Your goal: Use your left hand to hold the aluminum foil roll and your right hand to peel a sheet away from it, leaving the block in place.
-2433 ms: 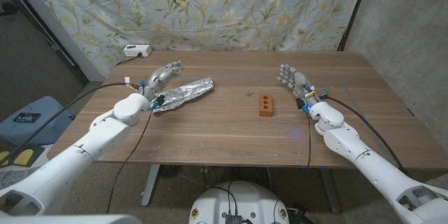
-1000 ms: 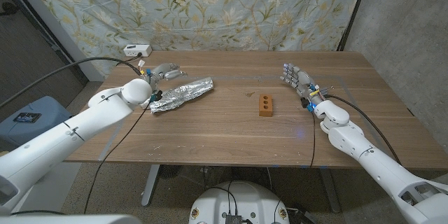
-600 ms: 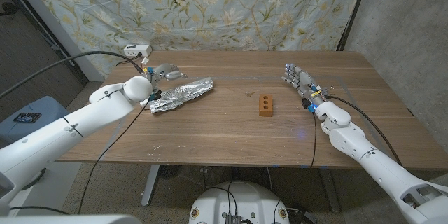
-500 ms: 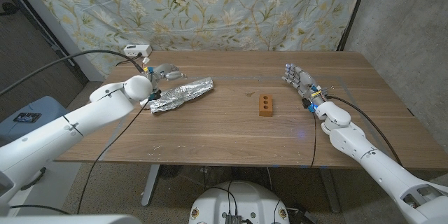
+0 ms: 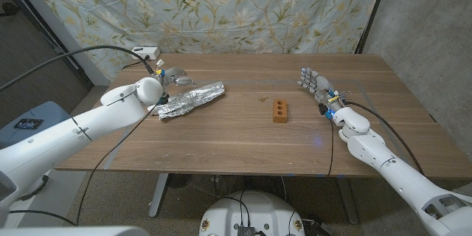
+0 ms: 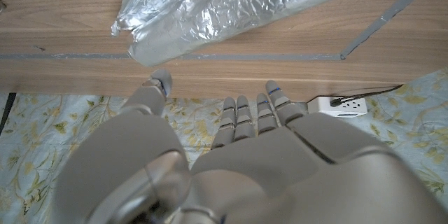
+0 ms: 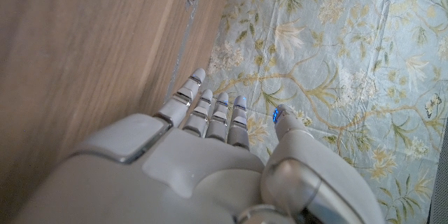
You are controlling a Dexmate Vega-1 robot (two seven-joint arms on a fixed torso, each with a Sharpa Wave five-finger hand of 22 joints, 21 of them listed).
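Foil roll [image 5: 192, 99] lies on the table's [image 5: 236, 144] left half, a crumpled silver length running diagonally, its far end pointing toward table centre, near end toward the left edge; in the left wrist view the foil [image 6: 210, 7] sits on the wood w/ a wrinkled loose corner nearest the fingers. Left hand [image 5: 175, 78] is just beyond the roll's near end, on the far side of it, w/ fingers extended and apart, grasping nothing; from the wrist cam the fingertips [image 6: 161, 80] reach toward the foil's corner but a strip of bare wood shows between, so not touching. Brown block [image 5: 279, 110] w/ small holes in its side sits right of centre, well apart from the roll. Right hand [image 5: 313, 84] is to the right of the block, near it but apart, fingers straight and spread, nothing in it; right wrist view shows the same released hand [image 7: 210, 122] over wood w/ a floral cloth [image 7: 336, 56] behind. White power strip [image 5: 144, 51] sits at the table's far left corner, cable running from it. The floral cloth hangs behind the table.
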